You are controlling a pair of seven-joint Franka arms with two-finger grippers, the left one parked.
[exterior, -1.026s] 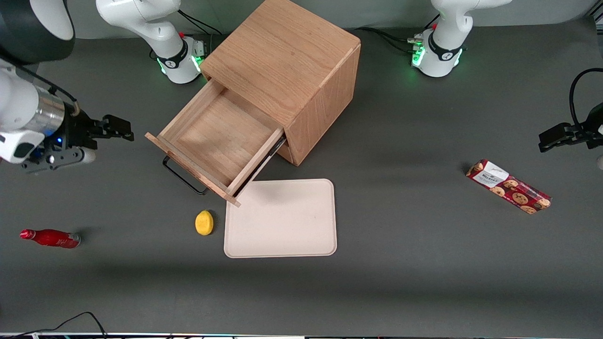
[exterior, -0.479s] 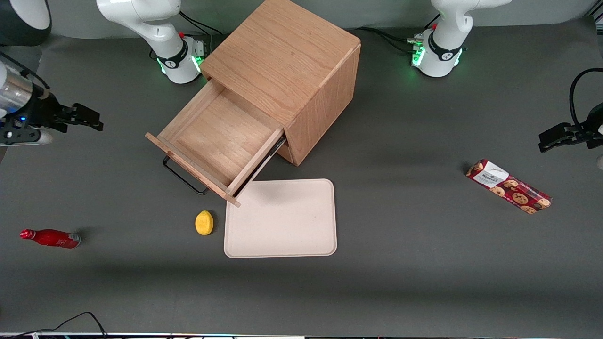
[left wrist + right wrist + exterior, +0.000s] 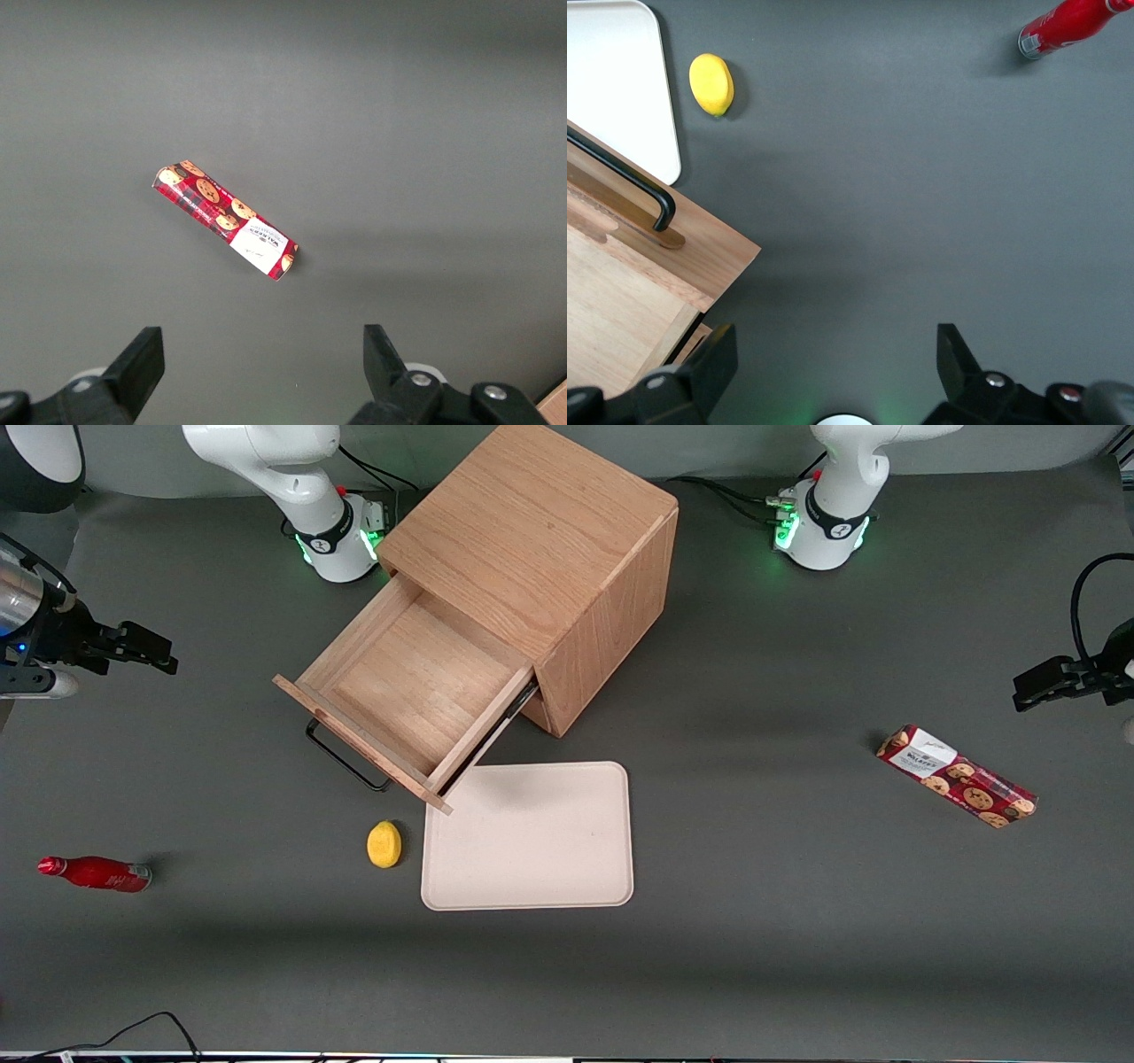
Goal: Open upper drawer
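- Out of the oak cabinet (image 3: pixel 540 540), the upper drawer (image 3: pixel 407 691) stands pulled open, holding nothing.
- Toward the working arm's end, the gripper (image 3: pixel 146 646) hovers, jaws spread, well apart from it.

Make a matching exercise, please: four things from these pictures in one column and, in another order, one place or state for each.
Things:
1. upper drawer
2. lemon
3. red bottle
4. gripper

Places or states:
A. lying on its side, toward the working arm's end of the table
B. pulled out, nothing inside
C. open, above bare table, apart from the drawer's handle
D. beside the beige tray

Pairs: 1-B, 2-D, 3-A, 4-C
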